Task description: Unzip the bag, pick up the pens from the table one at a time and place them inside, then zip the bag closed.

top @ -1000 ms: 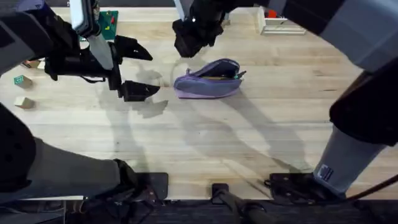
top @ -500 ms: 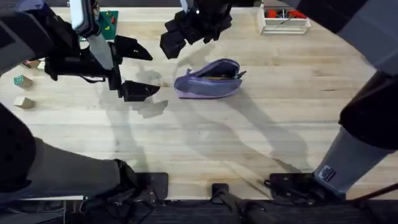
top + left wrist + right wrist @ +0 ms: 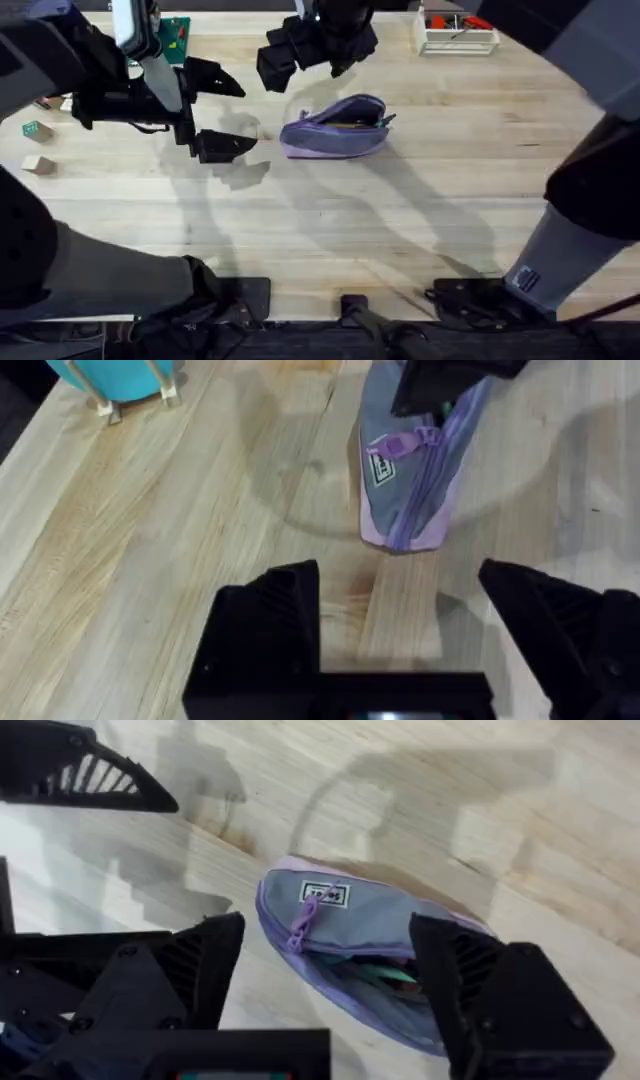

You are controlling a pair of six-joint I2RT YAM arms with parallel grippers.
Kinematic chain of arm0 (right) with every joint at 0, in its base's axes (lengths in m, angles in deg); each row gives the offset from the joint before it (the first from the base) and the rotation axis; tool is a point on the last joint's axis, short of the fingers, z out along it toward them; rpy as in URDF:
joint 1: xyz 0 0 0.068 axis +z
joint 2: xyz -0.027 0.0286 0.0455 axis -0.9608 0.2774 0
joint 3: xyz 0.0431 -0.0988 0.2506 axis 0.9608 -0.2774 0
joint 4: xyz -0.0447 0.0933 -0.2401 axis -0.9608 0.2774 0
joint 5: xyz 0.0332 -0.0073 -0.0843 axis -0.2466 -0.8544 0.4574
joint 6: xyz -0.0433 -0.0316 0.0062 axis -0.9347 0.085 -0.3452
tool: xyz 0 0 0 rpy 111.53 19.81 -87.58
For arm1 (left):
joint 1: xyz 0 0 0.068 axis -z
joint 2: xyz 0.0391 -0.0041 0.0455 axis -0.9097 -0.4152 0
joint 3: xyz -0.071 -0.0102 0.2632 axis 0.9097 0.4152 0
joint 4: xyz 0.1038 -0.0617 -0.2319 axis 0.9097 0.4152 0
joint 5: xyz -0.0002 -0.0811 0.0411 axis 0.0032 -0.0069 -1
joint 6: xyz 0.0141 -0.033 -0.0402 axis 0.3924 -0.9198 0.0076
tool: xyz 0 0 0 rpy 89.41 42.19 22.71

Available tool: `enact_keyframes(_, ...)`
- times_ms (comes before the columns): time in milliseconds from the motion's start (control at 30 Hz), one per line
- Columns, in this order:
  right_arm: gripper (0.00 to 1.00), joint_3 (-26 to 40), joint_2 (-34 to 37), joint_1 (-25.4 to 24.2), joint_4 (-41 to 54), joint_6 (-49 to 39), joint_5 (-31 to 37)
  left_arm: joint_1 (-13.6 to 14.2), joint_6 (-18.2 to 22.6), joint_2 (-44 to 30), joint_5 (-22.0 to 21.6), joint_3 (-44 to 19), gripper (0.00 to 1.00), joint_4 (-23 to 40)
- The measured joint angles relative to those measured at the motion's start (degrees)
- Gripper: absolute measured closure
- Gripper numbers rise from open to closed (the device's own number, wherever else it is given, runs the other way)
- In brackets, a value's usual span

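Both black two-finger grippers stand wide and empty: left gripper (image 3: 222, 112) beside, right gripper (image 3: 300, 55) above the small lavender fabric pouch (image 3: 335, 127) lying mid-table, pens inside. Best pin one end, then drag the purple pull tab (image 3: 297, 926) straight along.

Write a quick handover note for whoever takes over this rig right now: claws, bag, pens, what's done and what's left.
Left claw: open, empty, poised over the table beside the bag's pull-tab end.
Right claw: open, empty, raised beyond the bag.
Bag: lying on the table, zipper open, tab at the label end.
Pens: a green one shows inside the opening; a dark one seems to lie beside it.
Done: unzipping, pens apparently in.
Left: zip the bag closed.
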Motion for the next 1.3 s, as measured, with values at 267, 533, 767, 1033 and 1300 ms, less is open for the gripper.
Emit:
enact_keyframes(267,0.006,0.0,3.4,0.2,0.2,3.8,0.0,0.0,0.0,0.0,0.0,0.0,0.007,0.0)
enact_keyframes(533,0.048,0.0,7.2,0.2,0.0,5.4,-4.4,0.0,0.0,0.0,0.0,0.0,0.007,0.0)
enact_keyframes(767,0.093,0.0,8.2,0.3,0.2,5.9,-7.1,0.0,0.0,0.0,0.0,0.0,0.007,0.0)
enact_keyframes(1033,0.152,0.0,8.2,0.3,1.1,6.0,-7.6,0.0,0.0,0.0,0.0,0.0,0.007,0.0)
enact_keyframes(1300,0.274,0.0,8.2,0.4,1.1,6.1,-7.6,0.0,0.0,0.0,0.0,0.0,0.007,0.0)
